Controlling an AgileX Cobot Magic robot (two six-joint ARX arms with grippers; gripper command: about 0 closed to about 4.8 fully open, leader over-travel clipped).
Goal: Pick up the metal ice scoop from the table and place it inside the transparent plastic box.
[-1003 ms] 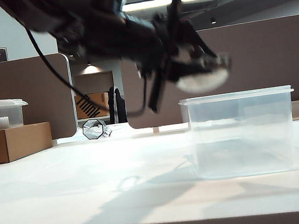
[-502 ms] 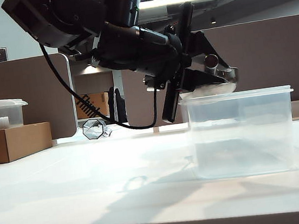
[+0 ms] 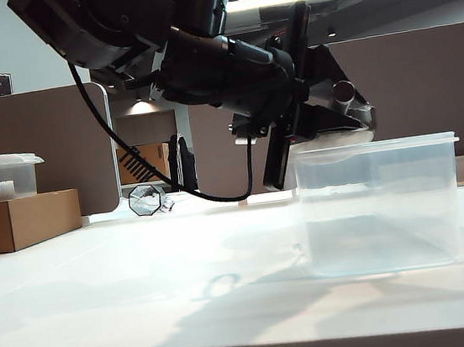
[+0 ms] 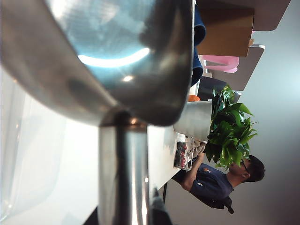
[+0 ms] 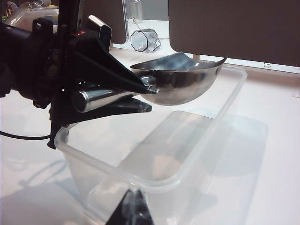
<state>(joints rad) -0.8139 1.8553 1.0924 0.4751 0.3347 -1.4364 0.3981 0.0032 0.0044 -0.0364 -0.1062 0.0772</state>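
While the left gripper [image 5: 133, 96] is hanging just above the transparent plastic box [image 3: 378, 206], its fingers [image 5: 112, 75] are clamping the tubular handle of the metal ice scoop [image 5: 180, 82], holding the bowl level over the box's open top. The box is sitting on the white bench [image 3: 143, 277]. Only the dark tips of the right gripper [image 5: 132, 211] are showing, pressed nearly together and holding nothing.

The table [image 3: 143, 277] bears the transparent plastic box [image 3: 378, 206] and a cardboard box [image 3: 22, 221]
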